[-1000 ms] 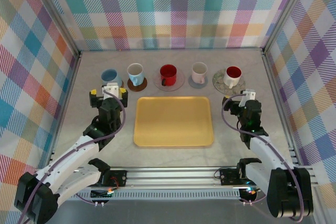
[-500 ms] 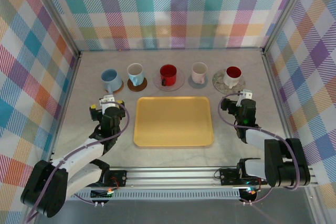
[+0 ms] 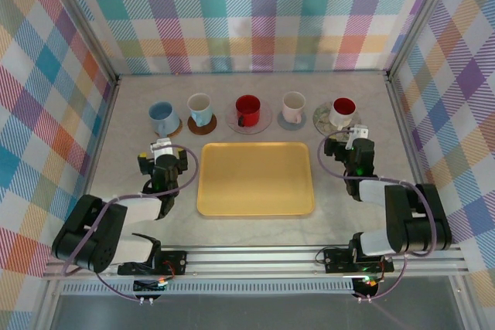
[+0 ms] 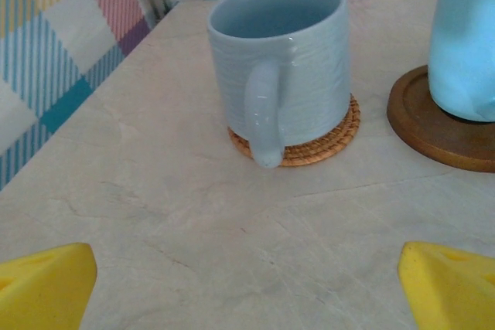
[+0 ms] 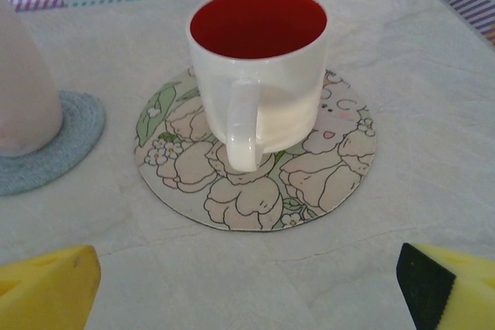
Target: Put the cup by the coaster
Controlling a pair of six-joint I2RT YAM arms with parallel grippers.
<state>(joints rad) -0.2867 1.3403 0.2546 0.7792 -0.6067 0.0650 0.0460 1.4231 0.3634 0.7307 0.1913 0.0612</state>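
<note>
1. Left gripper (image 3: 162,158): jaws wide, empty, off the yellow tray's (image 3: 255,208) far-left corner.
2. Right gripper (image 3: 346,144): jaws wide, empty, off the tray's far-right corner.
3. Blue cup (image 4: 278,59): upright on woven coaster (image 4: 329,141), beyond the tray, dead ahead of the left gripper, handle facing it.
4. Red-lined cup (image 5: 257,67): upright on floral coaster (image 5: 325,171), likewise ahead of the right gripper.
5. Judgement: which cup is meant cannot be told; each arm is nearer its own.

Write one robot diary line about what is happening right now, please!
left claw: open, facing blue mug on woven coaster | right claw: open, facing white mug on floral coaster | held: nothing
</note>
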